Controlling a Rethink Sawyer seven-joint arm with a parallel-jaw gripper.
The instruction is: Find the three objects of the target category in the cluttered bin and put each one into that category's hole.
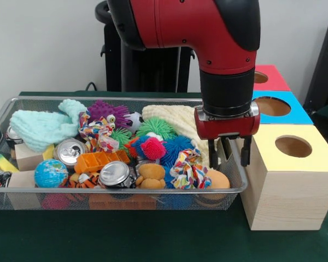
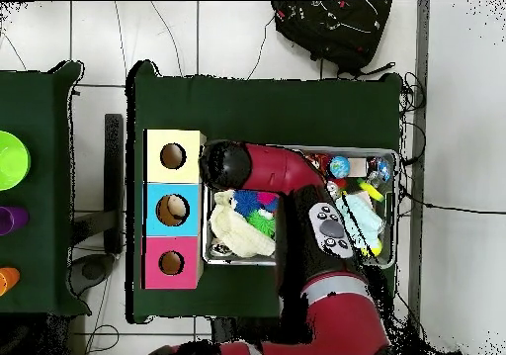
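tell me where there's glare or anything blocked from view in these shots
Front view: bright glare on the can tops and a sheen on the red arm; the gripper hangs open at the bin's edge. Overhead view: the arm covers much of the bin.

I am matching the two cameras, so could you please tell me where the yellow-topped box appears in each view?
Front view: the yellow-topped box stands at the lower right, beside the wire bin.
Overhead view: the yellow-topped box is upper left of the bin, topmost of three boxes.
Shared landmark: the blue-topped box next to it.
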